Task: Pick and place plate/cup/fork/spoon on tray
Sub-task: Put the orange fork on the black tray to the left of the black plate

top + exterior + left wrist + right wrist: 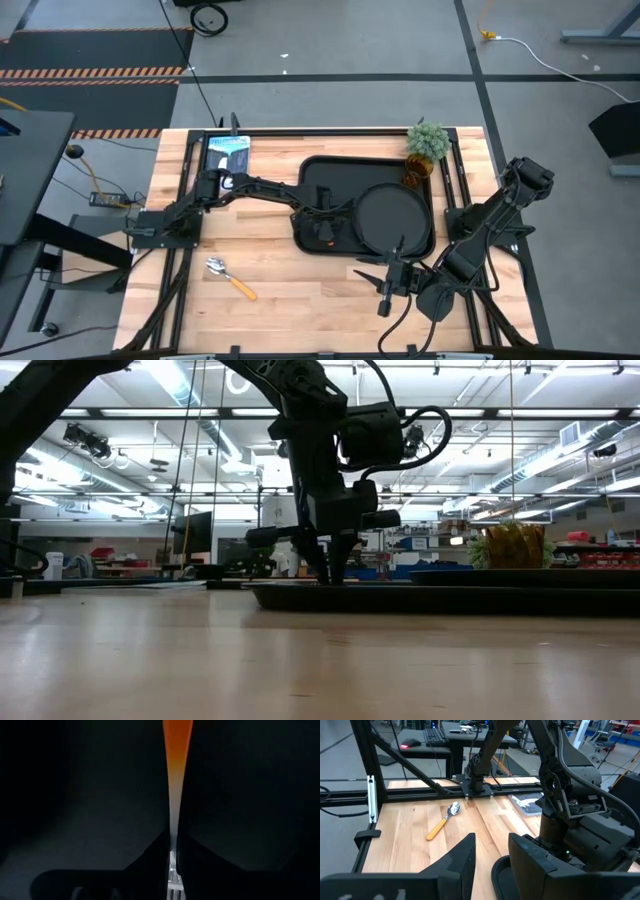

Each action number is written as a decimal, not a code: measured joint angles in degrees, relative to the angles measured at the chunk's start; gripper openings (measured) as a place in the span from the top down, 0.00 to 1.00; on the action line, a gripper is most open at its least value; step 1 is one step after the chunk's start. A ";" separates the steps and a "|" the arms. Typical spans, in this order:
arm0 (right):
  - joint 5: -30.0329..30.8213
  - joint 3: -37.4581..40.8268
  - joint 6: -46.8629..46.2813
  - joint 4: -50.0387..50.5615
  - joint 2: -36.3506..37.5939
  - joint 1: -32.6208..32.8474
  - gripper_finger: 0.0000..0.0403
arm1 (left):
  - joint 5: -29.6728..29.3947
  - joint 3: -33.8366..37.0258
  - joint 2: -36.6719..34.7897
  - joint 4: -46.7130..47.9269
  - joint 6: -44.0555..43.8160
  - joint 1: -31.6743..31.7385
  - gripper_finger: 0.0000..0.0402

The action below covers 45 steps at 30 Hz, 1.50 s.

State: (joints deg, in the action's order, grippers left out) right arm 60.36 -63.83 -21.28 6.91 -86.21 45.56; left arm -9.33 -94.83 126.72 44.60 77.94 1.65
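We are looking first at the small spoon with a silver bowl and yellow-orange handle (pixel 229 278), lying on the wooden counter (pixel 300 300), well apart from both sets of jaws and not yet picked. Next, our left jaws (pixel 325 232) are pinching the thin orange-handled fork (pixel 176 780) low over the large black rectangular tray (pixel 320 175). Beside them, the round black plate (pixel 390 215) is lying on the tray, the amber translucent cup (pixel 416 177) at its far corner. Our right jaws (pixel 390 285) are waiting open near the counter's front, holding nothing.
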 joint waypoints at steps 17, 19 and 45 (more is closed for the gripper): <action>0.00 0.00 -0.02 0.00 0.00 0.00 0.69 | -5.74 0.00 0.04 -0.27 6.77 -1.53 0.90; 0.00 0.00 -0.02 -0.01 0.00 0.00 0.69 | -5.78 -0.02 0.04 0.10 6.79 -1.72 0.90; 0.00 0.00 0.42 -0.88 0.00 -0.22 0.69 | -3.24 -1.88 -1.88 -6.37 18.14 -0.69 0.90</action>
State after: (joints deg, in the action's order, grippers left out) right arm 60.36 -63.83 -20.86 6.04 -86.21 45.34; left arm -12.58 -96.71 124.84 38.23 96.08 0.96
